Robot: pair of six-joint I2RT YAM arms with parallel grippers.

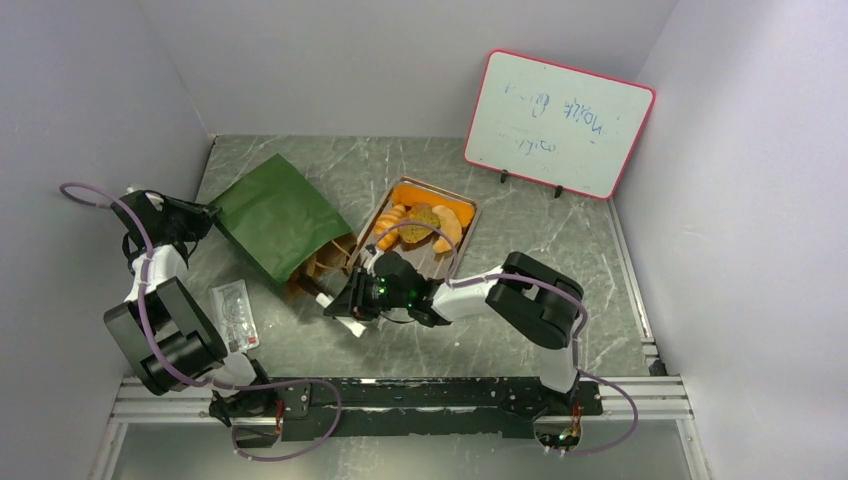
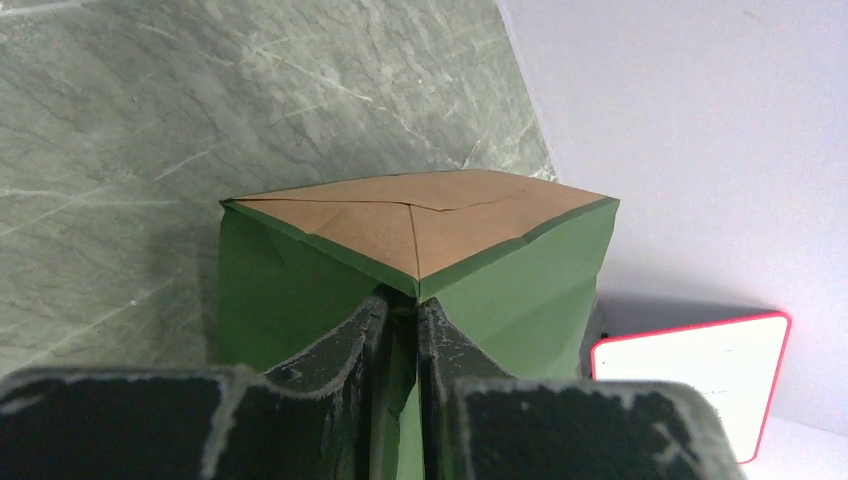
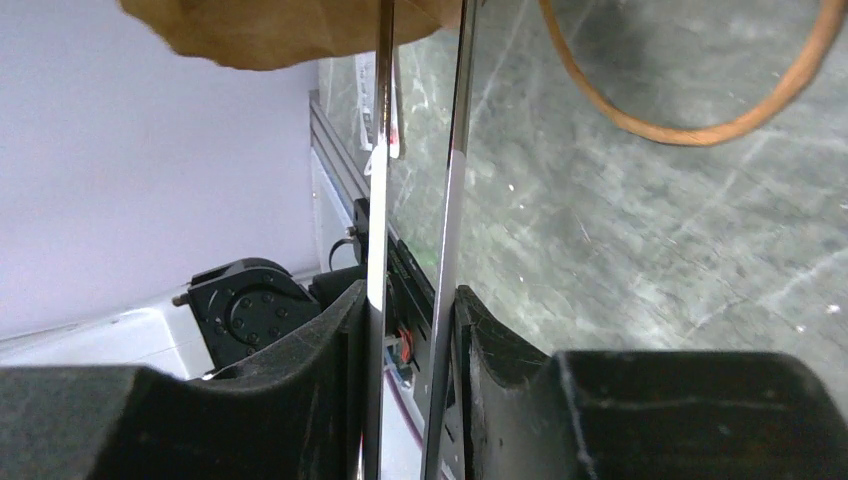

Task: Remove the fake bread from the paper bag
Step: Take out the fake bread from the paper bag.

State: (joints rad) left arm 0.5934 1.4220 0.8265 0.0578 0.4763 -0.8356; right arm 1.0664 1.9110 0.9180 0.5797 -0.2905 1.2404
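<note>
A grey-green marbled table (image 1: 560, 270) is walled in by pale panels at the left, back and right, with a metal rail along its near edge. Bare surface shows to the right of the arms and in front of a red-framed whiteboard (image 1: 560, 125) propped at the back right. The bag (image 1: 270, 215) lies on its side at left centre, with its base close to the left wall and its mouth beside a metal tray (image 1: 440, 192). The left gripper (image 1: 208, 213) is clamped tight on a crease of the bag's (image 2: 520, 290) folded green and kraft base. The right gripper (image 1: 345, 300), low at the bag's mouth, is part open around a thin, glossy clear piece (image 3: 415, 150) that cannot be identified. The bag's inside is mostly hidden. The right wrist view cuts off a tan lump (image 3: 260, 30), either paper or bread, and a twisted handle (image 3: 690, 135). Orange and brown bread (image 1: 425, 222) sits in the tray. A clear packet (image 1: 235, 315) lies near the left arm.
</note>
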